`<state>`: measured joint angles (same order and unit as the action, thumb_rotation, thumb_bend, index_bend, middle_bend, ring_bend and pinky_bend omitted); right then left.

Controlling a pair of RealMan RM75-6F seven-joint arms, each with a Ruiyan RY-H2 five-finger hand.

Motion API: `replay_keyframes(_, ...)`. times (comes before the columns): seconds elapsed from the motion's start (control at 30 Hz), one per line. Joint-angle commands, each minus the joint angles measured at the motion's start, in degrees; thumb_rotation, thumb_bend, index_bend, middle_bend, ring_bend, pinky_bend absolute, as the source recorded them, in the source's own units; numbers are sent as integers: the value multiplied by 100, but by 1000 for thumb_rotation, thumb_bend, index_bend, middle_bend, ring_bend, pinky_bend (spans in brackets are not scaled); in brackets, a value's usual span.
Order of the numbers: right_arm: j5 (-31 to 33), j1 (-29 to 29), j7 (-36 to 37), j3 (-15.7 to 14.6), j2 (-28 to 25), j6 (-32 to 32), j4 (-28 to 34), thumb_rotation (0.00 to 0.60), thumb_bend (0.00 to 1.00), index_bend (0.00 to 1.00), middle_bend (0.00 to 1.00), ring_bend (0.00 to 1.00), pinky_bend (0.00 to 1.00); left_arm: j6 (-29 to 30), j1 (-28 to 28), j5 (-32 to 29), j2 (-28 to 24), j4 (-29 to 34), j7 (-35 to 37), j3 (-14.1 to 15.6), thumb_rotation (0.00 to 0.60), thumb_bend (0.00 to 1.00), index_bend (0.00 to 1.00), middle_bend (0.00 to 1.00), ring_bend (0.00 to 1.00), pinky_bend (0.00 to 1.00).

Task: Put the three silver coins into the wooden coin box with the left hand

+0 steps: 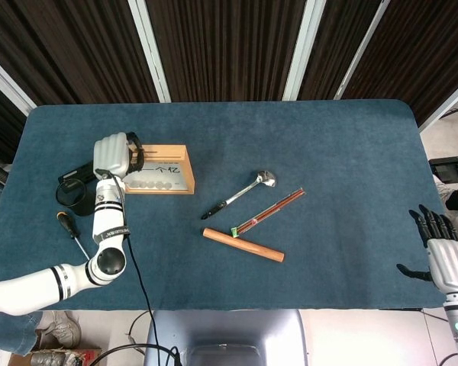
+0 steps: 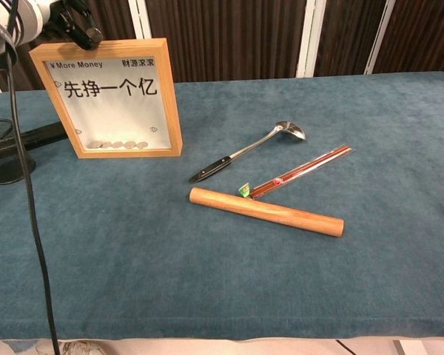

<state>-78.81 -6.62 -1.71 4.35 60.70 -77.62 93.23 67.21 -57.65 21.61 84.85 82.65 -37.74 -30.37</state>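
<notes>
Several round silver coins point(image 2: 117, 145) lie in a row along the bottom of the wooden coin box point(image 2: 108, 97), behind its clear front pane; how many there are I cannot tell exactly. Nearest the chest camera, well to the right of the box, lies a smooth, light-wood rolling pin point(image 2: 266, 211), a plain cylinder with flat ends. Just behind it, its near end almost touching, is a pair of reddish-brown chopsticks point(image 2: 303, 169) in a clear sleeve with a small green tag at the near end. Between them and the box lies a shiny metal ladle point(image 2: 251, 150) with a black handle tip, its bowl pointing away from the box.

The box itself is an upright, pale wooden frame. Its pane reads "¥ More Money" at top left, small Chinese characters at top right, and beneath them the large line "先挣一个亿". It stands on the teal, felt-like cloth of the table point(image 2: 207, 281).

To the left of the box sit a black mesh cup point(image 2: 4, 151) and a dark flat bar.

At the box's upper left corner the white left hand point(image 1: 114, 155) hovers with fingers curled in; whether it holds a coin cannot be told. The right hand point(image 1: 443, 255), far to the right of the box over the table's right edge, is empty with dark fingers apart.
</notes>
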Motion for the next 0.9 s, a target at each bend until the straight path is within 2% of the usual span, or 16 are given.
replay_keyframes(0.03, 1, 2, 5, 1, -2, -2, 2, 600, 139, 0, 0, 0, 0, -3, -3, -10, 0, -7, 3, 32, 600, 444, 610, 1000, 1000, 1000)
replay_keyframes(0.9, 35, 8, 5, 7, -32, 23, 28, 600, 139, 0, 0, 0, 0, -224, -65, 33, -67, -148, 149, 201, 600, 446, 609, 1000, 1000, 1000)
